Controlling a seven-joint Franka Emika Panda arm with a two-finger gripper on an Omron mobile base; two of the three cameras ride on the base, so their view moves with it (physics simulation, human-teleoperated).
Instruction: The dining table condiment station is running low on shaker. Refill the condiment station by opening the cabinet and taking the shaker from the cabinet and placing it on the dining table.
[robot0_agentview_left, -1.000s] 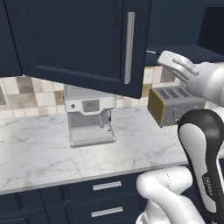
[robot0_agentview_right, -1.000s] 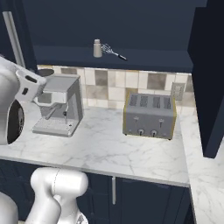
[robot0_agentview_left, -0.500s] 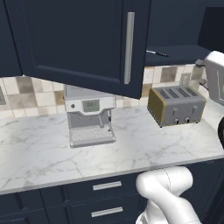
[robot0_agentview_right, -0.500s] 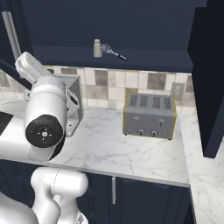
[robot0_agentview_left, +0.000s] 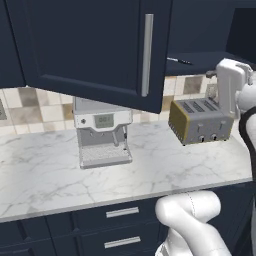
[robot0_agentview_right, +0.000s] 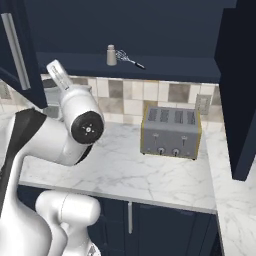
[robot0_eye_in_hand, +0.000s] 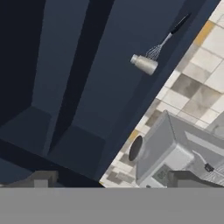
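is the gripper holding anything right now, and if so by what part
Nothing is held. The gripper is open and empty; the shaker stands apart from it on the cabinet shelf beside a whisk.

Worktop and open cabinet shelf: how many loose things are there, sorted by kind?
Shaker: 1
Whisk: 1
Toaster: 1
Coffee machine: 1
Total: 4
The shaker and whisk are on the cabinet shelf; the other two stand on the marble worktop.
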